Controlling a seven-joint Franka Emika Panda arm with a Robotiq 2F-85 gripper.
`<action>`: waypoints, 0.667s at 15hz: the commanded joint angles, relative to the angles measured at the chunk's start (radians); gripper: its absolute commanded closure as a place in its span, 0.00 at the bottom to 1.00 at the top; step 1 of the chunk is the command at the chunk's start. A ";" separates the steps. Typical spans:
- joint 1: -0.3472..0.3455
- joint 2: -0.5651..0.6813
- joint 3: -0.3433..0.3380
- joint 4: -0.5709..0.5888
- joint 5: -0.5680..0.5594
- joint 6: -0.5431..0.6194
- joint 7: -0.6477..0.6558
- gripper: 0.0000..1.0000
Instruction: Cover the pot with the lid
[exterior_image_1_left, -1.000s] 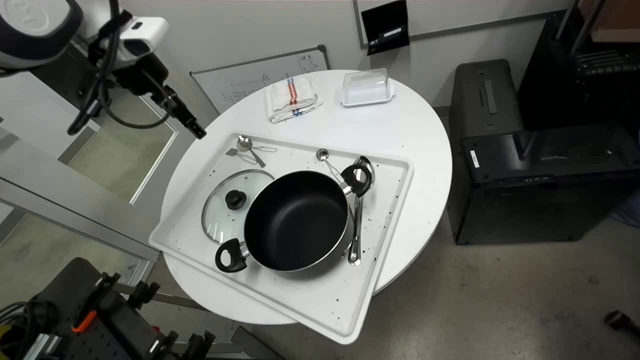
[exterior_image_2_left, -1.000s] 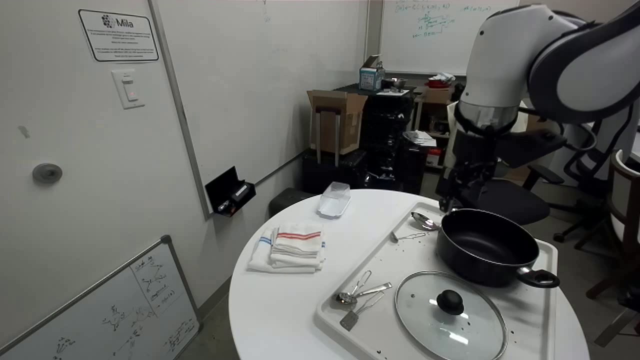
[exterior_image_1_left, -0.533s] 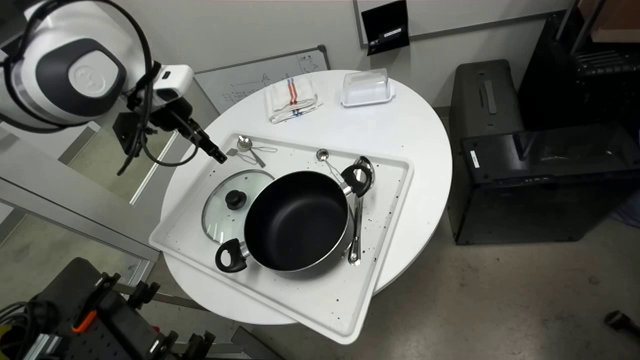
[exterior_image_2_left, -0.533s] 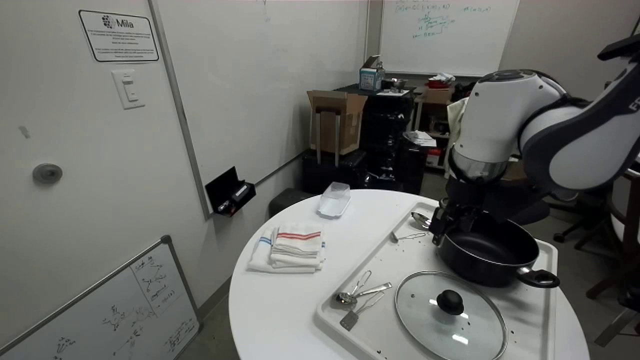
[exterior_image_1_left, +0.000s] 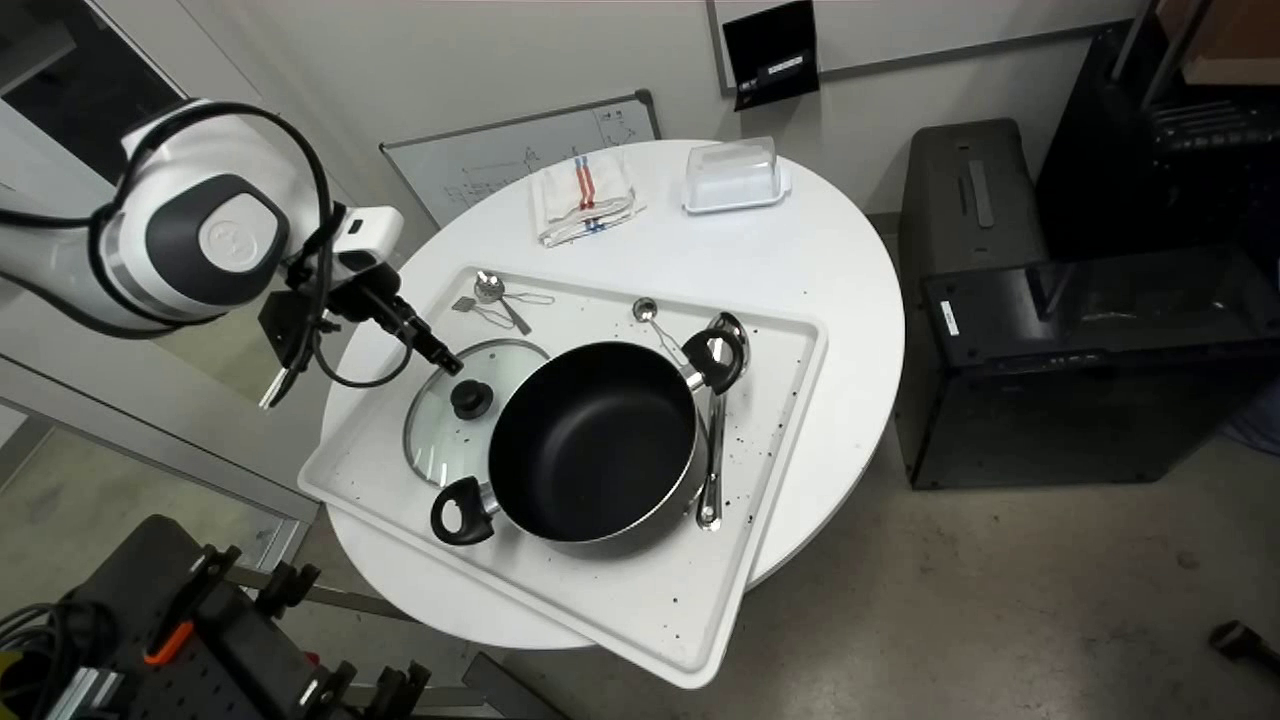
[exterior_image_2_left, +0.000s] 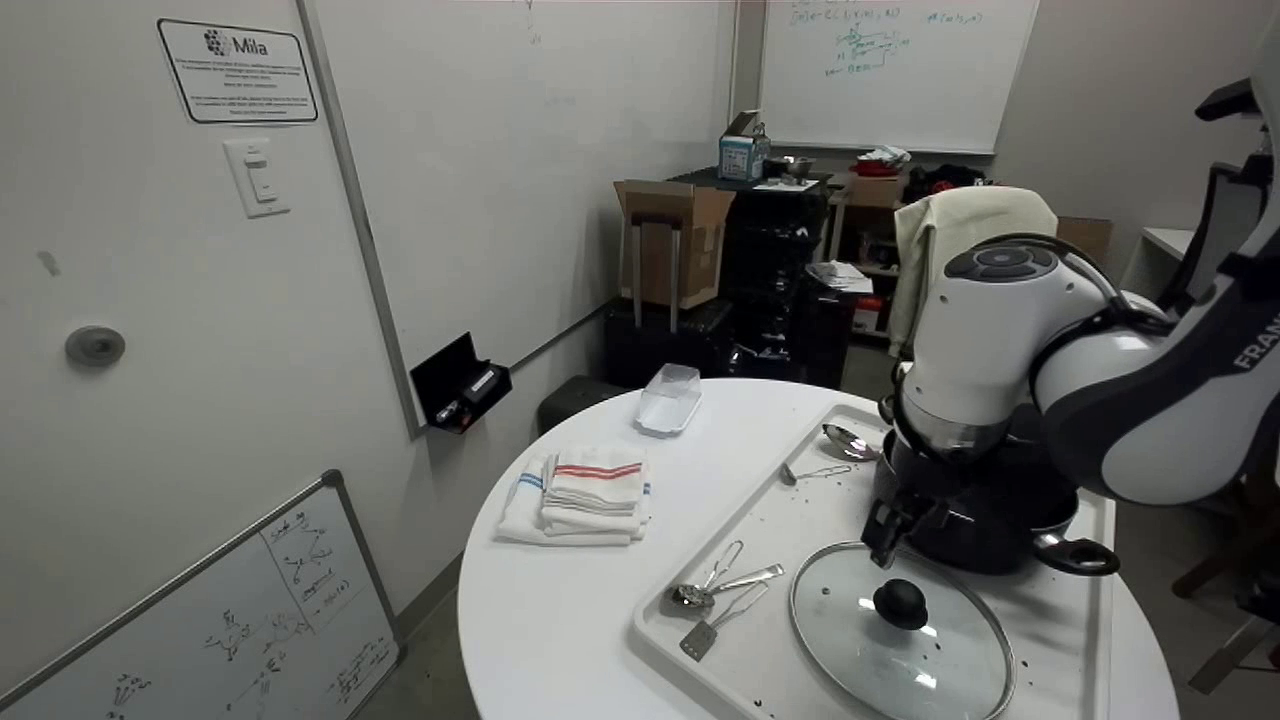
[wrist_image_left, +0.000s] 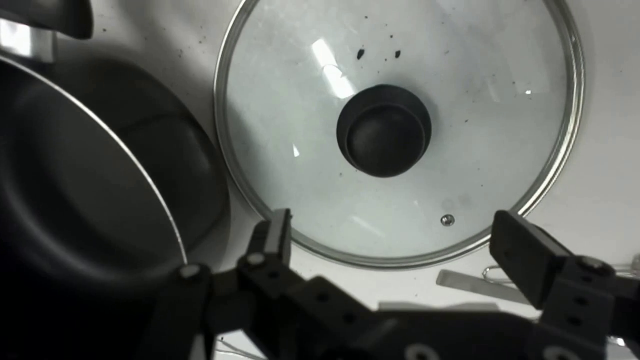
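1. The lid (exterior_image_2_left: 890, 655) vs. the claw (wrist_image_left: 392, 232): in the wrist view the lid's knob (wrist_image_left: 384, 137) lay straight ahead of the claw, close to the midline between its fingers (wrist_image_left: 520, 250), whose tips overlapped the lid's near rim. In both exterior views the tips showed just beside the knob, not on it. Knob round, no long axis; any finger heading should have suited.
2. Claw state: fingers spread wide, well beyond the knob's breadth, with nothing held. No contact with the lid was seen; height above it could not be read.
3. The lid lay flat on the tray (exterior_image_1_left: 640, 600), knob up. Judged: approach step, grasp not yet made; next move probably forward and down over the knob. Straight descent would have risked landing on the rim.
4. The pot (exterior_image_1_left: 595, 445) stood uncovered beside the lid; whether wall and rim touched could not be told. Its handle (exterior_image_1_left: 470, 490) reached out near the lid's edge, a possible snag during the carry.
5. Farther off, past the tray on the table (exterior_image_1_left: 800, 250), lay folded cloths (exterior_image_1_left: 587, 195) and a clear-topped box (exterior_image_1_left: 735, 175).
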 joint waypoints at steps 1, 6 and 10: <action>0.037 0.087 -0.016 0.064 0.052 0.013 0.003 0.00; 0.042 0.168 -0.007 0.130 0.107 0.000 -0.008 0.00; 0.037 0.212 0.004 0.164 0.144 -0.005 -0.016 0.00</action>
